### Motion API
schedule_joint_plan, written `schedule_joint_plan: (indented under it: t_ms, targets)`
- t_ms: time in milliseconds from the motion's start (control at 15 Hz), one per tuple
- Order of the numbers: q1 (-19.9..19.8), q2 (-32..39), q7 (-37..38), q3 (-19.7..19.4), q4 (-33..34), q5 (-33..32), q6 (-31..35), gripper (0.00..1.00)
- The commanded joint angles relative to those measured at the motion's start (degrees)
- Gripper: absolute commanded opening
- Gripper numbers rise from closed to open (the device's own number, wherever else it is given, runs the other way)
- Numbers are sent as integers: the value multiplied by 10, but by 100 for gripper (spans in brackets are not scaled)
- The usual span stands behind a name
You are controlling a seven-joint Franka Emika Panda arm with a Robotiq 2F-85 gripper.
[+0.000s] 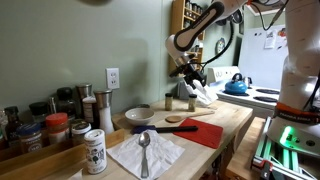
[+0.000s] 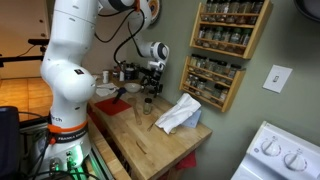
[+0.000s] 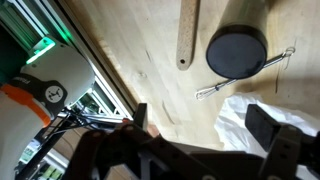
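Wooden counter; wire utensil, clear in wrist view only

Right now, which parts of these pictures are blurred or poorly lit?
Wrist view: the pincer is dark and out of focus, while the round black disc is sharp. In both exterior views the light is even, and the white cloth looks bright.

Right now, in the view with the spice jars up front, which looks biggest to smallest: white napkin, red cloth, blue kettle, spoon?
1. white napkin, though it lies nearest the camera.
2. red cloth.
3. blue kettle and spoon: they look about alike, and the kettle stands farther back, so they are unranked.
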Motion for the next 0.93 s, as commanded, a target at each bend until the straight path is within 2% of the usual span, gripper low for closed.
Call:
schedule_joint_plan:
  t_ms: [0,467,667,867]
  targets:
    - [-23,-75,-89,-2,-94,25,107,100]
    - [-52,-132,-272,-15,-214,48,344,100]
    - [-59,-142,-387,-19,-250,101,424,100]
    - [-53,-144,-519,-18,-269,187,465,100]
